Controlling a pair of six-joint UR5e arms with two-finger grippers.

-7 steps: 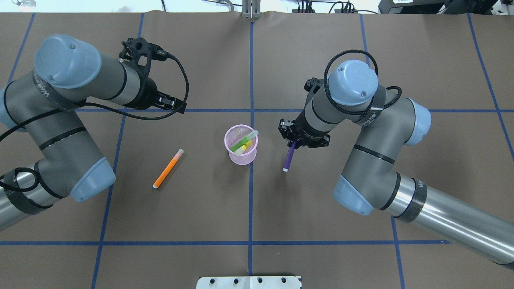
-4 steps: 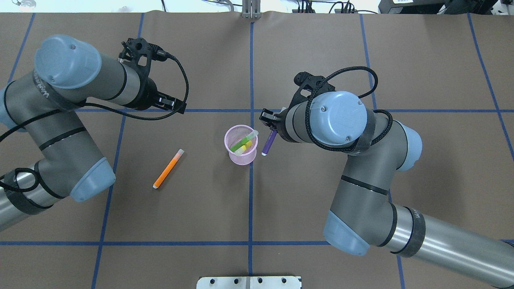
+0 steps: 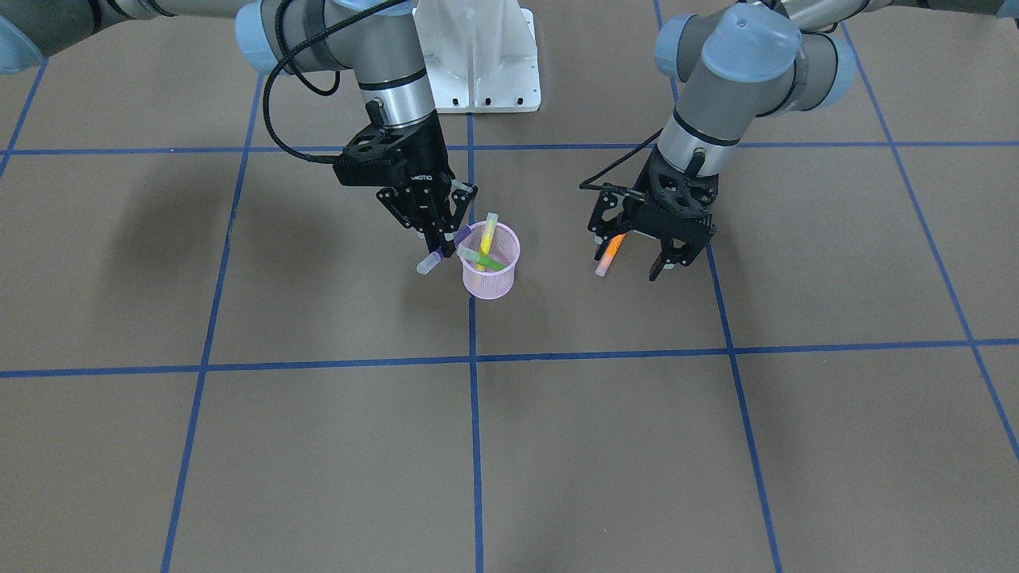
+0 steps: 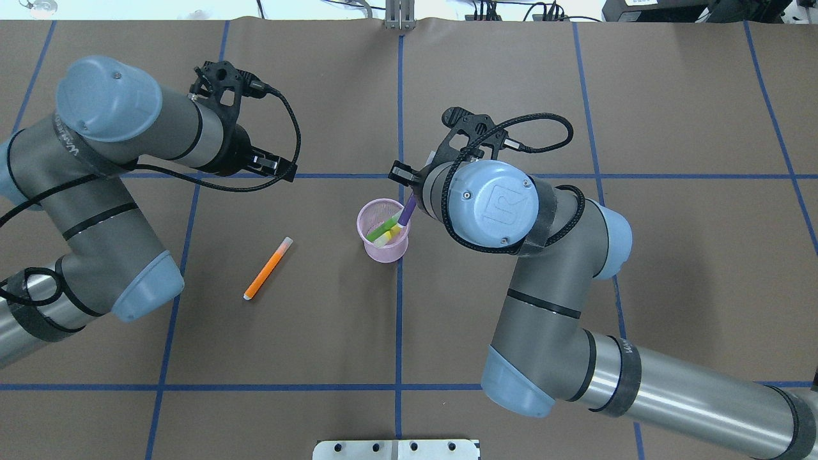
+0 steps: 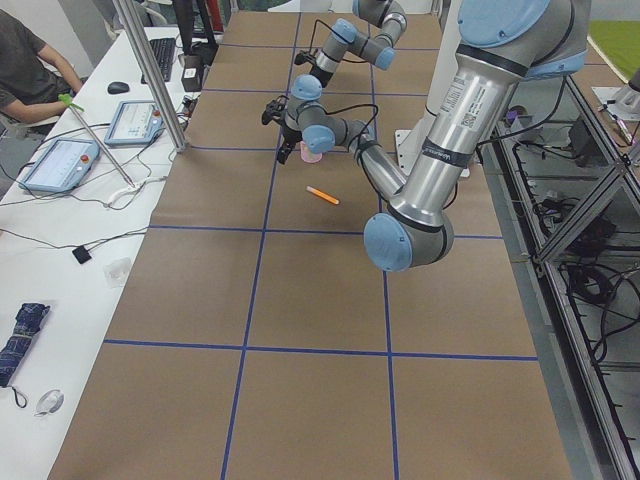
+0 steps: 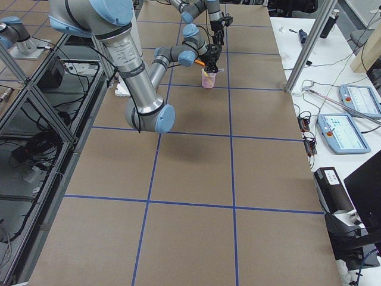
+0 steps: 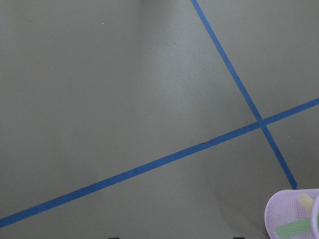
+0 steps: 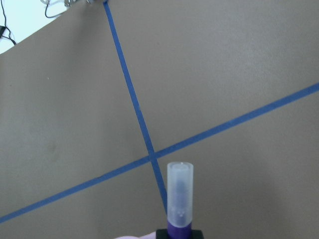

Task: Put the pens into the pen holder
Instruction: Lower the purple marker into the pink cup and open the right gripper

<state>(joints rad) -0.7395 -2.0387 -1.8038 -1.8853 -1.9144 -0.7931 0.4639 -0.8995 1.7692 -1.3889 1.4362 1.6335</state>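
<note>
The pale pink mesh pen holder stands at the table's middle and holds the green pen and the yellow pen. My right gripper is shut on the purple pen and holds it tilted over the holder's rim. Its whitish cap points outward and shows at the lower middle of the right wrist view. The orange pen lies flat on the table to the holder's left. My left gripper is open and empty, raised off the table near the orange pen without touching it.
Brown paper with blue tape lines covers the table. A white mount plate sits at the robot's base. The holder's rim shows at the lower right of the left wrist view. Operator desks with tablets lie beyond the table edge.
My right arm has carried the purple pen leftward, from the table right of the holder to over the holder's rim. The left arm and the orange pen have not moved.
</note>
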